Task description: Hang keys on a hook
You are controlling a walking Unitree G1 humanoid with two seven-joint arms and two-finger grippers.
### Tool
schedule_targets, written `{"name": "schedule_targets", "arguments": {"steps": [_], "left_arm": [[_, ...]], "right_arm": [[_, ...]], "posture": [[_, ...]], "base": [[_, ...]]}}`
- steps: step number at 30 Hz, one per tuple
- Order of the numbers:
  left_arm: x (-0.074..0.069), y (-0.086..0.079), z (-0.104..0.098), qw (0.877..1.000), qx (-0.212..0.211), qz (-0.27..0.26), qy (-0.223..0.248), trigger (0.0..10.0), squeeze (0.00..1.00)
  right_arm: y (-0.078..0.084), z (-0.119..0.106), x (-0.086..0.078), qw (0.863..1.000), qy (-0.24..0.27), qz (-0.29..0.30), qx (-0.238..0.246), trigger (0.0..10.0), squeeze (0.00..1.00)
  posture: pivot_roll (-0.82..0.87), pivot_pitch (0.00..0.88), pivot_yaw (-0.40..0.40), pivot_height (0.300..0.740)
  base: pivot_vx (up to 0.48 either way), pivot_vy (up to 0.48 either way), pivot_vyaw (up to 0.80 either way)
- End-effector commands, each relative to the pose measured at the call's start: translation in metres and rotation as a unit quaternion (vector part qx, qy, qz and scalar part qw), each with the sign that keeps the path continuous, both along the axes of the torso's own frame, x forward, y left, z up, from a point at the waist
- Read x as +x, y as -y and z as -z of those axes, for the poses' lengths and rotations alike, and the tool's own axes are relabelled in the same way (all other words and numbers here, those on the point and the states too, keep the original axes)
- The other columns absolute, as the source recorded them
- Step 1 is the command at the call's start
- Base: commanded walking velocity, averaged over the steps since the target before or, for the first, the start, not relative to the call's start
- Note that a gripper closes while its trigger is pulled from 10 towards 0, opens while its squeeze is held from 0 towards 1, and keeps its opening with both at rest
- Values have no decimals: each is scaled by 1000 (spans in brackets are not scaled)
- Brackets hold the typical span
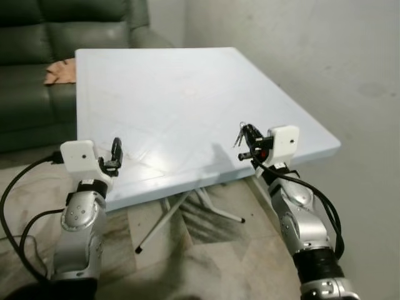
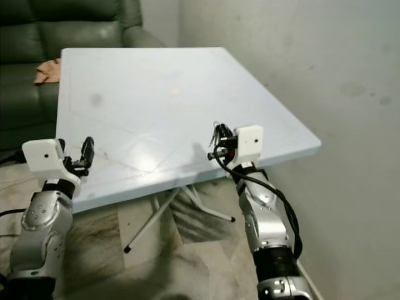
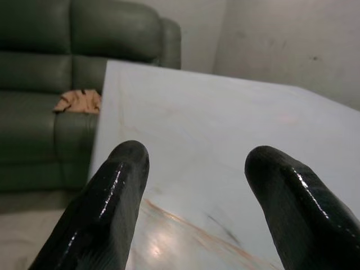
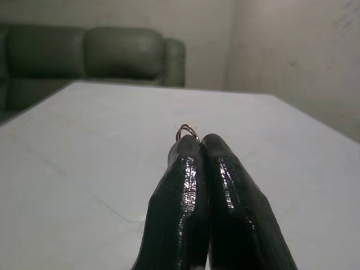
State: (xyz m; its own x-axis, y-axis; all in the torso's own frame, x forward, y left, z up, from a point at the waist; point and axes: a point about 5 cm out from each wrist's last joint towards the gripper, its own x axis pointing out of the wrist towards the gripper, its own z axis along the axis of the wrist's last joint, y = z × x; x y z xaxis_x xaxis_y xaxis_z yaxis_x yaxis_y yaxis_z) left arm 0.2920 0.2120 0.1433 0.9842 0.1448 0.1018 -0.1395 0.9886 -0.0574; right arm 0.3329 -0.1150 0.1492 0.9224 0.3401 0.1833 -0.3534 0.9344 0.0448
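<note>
Head views: soft, even indoor light, fairly bright, no motion blur. Pale table (image 1: 187, 106) throws a broad glare patch near its front edge, approx. between the two arms; faint sheen further back. Diffuse shadows under the table on the marble floor (image 1: 206, 250), & a soft shadow on the top beside the right gripper (image 1: 245, 142). Green sofa (image 1: 37, 56) sits dim, low detail. Wrist views: dimmer, greyer, slightly noisy. Black fingers (image 3: 107, 208) close up are fairly sharp w/ streaky specular highlights; the right gripper's fingers (image 4: 225, 197) likewise glossy. Background soft.
</note>
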Motion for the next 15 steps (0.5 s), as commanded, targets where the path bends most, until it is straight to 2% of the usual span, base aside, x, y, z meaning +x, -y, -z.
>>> {"name": "schedule_targets", "arguments": {"steps": [1,11,15], "left_arm": [[2,6,-3,1000,-2,9,8,10000,0],[3,7,0,1000,-11,-10,-11,10000,0],[3,9,2,1000,-6,-6,-17,10000,0]], "right_arm": [[9,-3,1,1000,7,13,-4,10000,0],[10,-1,-2,1000,6,18,-3,10000,0],[11,-1,-3,1000,4,21,2,10000,0]], "posture": [[-27,0,-61,724],[-31,0,-64,724],[-31,0,-64,724]], "base": [[0,0,-719],[0,0,-706],[0,0,0]]}}
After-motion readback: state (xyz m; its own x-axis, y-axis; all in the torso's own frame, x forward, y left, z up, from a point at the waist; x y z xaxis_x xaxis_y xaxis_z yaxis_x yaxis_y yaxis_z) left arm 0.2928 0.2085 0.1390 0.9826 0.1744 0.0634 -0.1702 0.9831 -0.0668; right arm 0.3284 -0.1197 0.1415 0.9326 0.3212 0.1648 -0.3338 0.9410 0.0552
